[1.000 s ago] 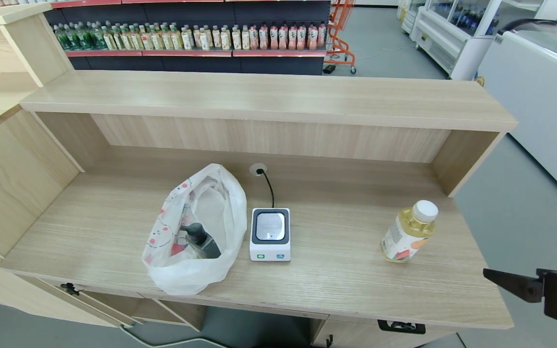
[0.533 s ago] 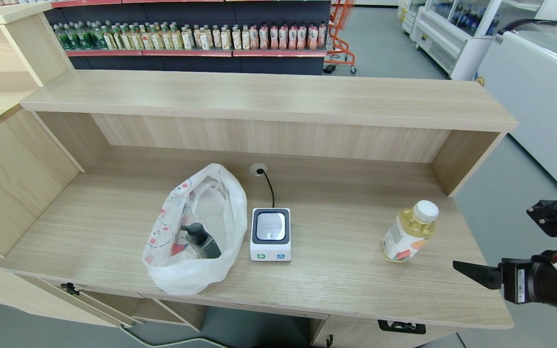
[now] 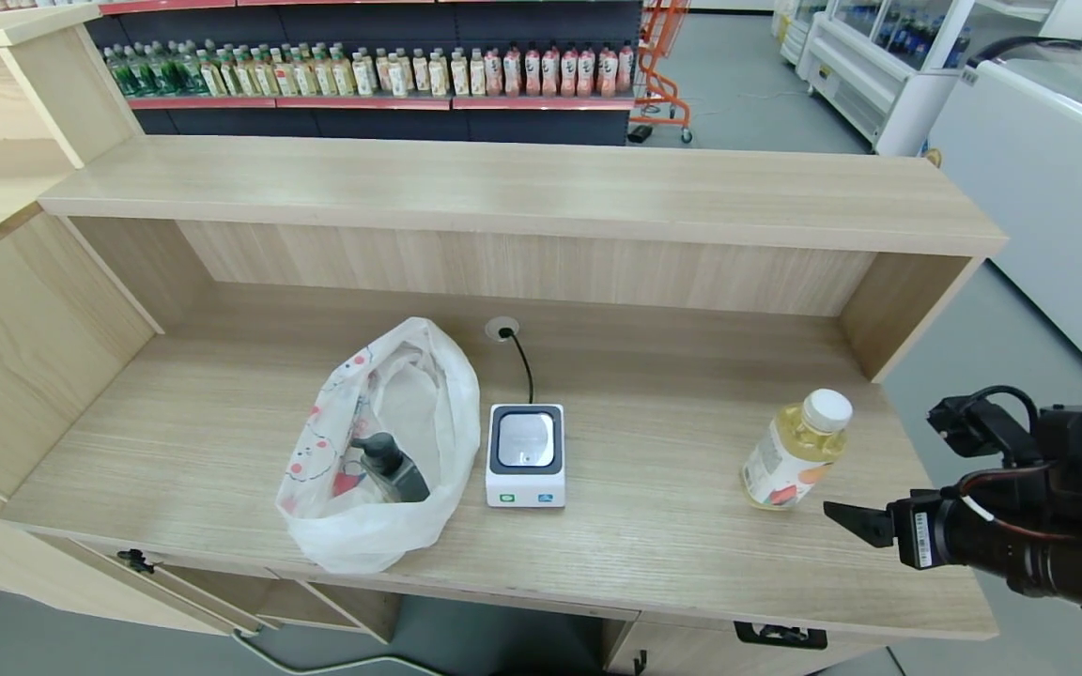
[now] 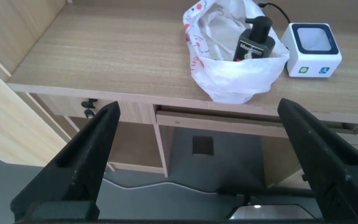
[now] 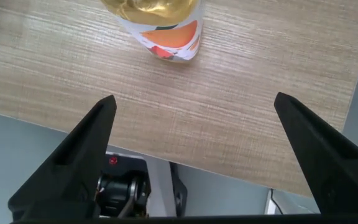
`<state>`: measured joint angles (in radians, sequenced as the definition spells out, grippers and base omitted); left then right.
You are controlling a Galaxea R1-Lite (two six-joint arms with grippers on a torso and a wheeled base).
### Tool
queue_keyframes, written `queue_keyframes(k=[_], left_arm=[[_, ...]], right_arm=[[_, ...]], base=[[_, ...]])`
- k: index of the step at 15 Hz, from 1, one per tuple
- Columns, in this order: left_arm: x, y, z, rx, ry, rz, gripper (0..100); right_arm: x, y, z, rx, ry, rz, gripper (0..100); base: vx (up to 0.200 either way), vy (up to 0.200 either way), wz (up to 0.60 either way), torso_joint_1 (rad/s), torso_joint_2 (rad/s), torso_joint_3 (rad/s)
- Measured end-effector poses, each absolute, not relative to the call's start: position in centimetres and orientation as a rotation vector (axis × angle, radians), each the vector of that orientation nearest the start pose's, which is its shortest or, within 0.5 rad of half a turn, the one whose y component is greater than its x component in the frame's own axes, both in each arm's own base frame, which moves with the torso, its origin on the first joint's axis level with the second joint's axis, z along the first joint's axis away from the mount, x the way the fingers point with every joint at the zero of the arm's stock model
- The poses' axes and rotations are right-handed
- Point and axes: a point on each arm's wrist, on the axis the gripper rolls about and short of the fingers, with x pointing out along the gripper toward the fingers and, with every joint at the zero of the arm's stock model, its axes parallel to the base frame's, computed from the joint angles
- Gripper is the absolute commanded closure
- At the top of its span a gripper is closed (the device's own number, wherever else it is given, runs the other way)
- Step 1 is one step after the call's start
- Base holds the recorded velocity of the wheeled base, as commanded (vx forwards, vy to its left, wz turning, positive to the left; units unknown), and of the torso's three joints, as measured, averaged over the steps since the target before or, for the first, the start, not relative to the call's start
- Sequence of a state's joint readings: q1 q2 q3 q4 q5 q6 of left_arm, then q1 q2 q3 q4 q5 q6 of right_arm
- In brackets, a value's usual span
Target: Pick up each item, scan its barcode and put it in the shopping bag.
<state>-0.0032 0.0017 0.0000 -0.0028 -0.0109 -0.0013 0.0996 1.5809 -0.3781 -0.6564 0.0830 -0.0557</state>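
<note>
The bottle (image 3: 795, 453), yellow drink under a white cap, is standing upright near the tabletop's (image 3: 654, 554) right end, well apart from the scanner (image 3: 525, 455). We are judging the pickup step underway: our right gripper (image 5: 194, 109) is hovering just beside it, wide open and empty, needing to straddle it next.

1. I see a light wooden counter (image 3: 654, 535) with a raised ledge along its back; the things sit on its lower surface.
2. Toward the left, a white shopping bag (image 3: 363, 543) slumps open near the front edge.
3. Just beside it on the right sits the white scanner (image 3: 525, 455), window up. Its black cable (image 3: 524, 366) runs back to a round port (image 3: 502, 328) in the counter.
4. Well apart, near the right end, a yellow bottle (image 3: 793, 453) with a white cap stands upright.
</note>
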Motion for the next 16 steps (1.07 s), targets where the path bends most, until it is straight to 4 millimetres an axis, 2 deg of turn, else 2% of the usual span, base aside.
queue_keyframes(k=[8,16], left_arm=[[-2.3,0.0,7.6,-0.001,-0.001,-0.014,0],[-2.3,0.0,7.6,-0.001,-0.001,-0.014,0]], right_arm=[[26.0,4.1,10.1,-0.069,0.47,0.245,0],[28.1,4.8,9.1,-0.071,0.418,0.298,0]], base=[[0.0,0.0,0.0,0.0,0.0,0.0],[0.0,0.0,0.0,0.0,0.0,0.0]])
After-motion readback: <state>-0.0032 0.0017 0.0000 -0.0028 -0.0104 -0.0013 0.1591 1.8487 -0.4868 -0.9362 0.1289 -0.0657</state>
